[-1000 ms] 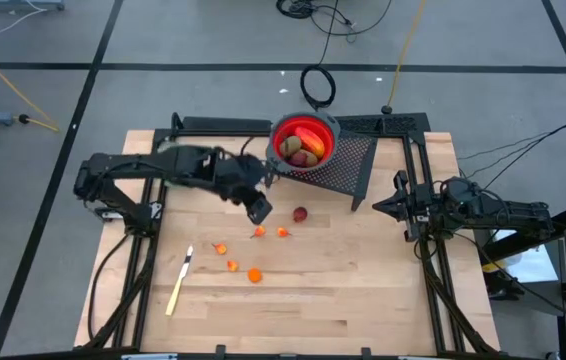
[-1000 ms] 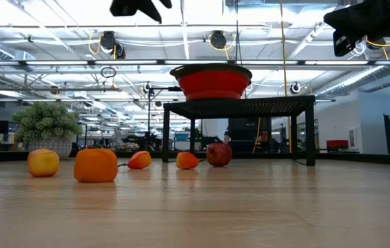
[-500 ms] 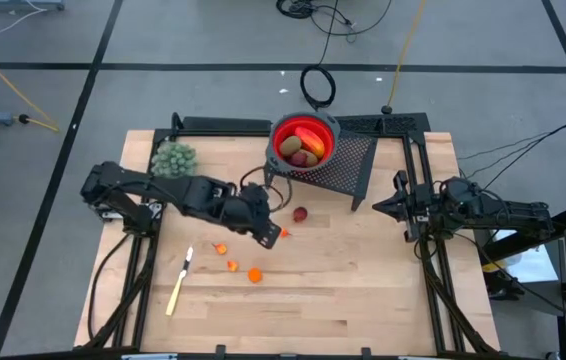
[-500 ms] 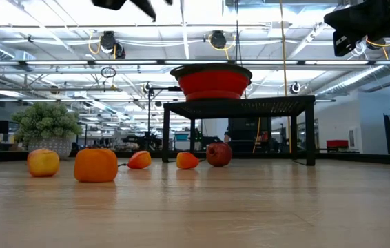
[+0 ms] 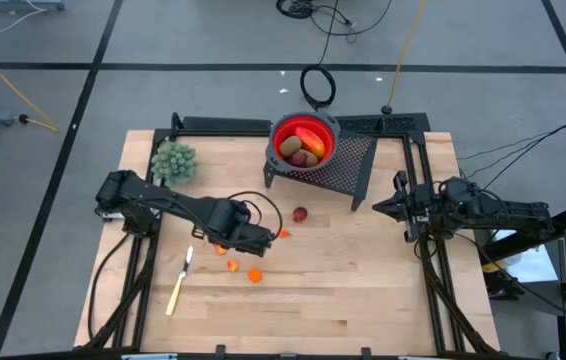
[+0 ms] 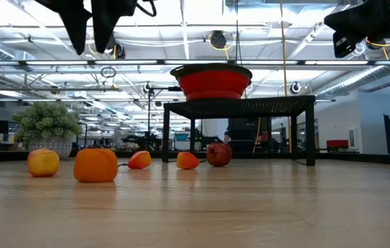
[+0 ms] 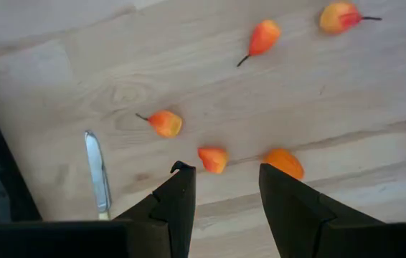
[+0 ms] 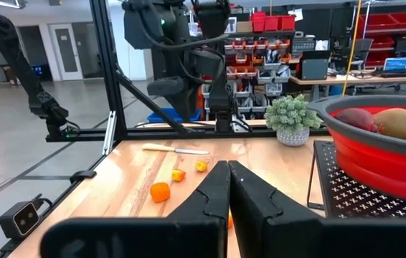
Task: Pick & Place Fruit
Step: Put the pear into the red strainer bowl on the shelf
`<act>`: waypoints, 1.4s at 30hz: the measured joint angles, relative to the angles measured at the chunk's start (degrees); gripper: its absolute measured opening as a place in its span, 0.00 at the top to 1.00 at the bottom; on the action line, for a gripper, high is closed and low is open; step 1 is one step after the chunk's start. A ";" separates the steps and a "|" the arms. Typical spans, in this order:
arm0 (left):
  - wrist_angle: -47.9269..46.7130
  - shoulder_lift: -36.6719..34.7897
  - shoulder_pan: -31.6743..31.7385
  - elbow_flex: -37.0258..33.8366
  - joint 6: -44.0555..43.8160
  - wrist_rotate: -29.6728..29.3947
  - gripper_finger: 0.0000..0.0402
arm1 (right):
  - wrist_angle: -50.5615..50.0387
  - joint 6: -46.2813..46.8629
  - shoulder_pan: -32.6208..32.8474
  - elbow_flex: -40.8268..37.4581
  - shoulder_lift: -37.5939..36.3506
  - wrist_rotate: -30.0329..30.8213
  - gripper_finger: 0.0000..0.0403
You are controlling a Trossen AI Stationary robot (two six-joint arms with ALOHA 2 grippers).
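Several tiny orange bits [image 5: 232, 265] lie on the wooden table; they also show in the left wrist view [image 7: 213, 159] and in the low view [image 6: 96, 165]. A dark red ball [image 5: 300, 214] rests on the table near the stand. A red bowl [image 5: 304, 140] on a black mesh stand [image 5: 353, 165] holds the elongated red-orange piece, brownish-green ovals and a dark red ball. My left gripper [image 7: 224, 183] is open and empty above the orange bits [image 5: 255, 242]. My right gripper [image 8: 228, 186] is shut and empty, raised at the table's right [image 5: 400, 205].
A bushy green clump [image 5: 173, 160] stands at the far left. A yellow-handled knife [image 5: 178, 285] lies near the left front, also in the left wrist view [image 7: 99, 175]. Bare wood lies in front of and to the right of the bits.
My left gripper has gone from beside the bowl toward the table's near edge and down, and now hangs over the orange bits. The green clump, first hidden under the arm, now shows. The fruits have not moved.
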 joint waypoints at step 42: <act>36.14 -17.51 -4.57 -45.12 -49.09 0.12 0.61 | -0.68 0.00 0.00 0.00 0.00 0.20 1.00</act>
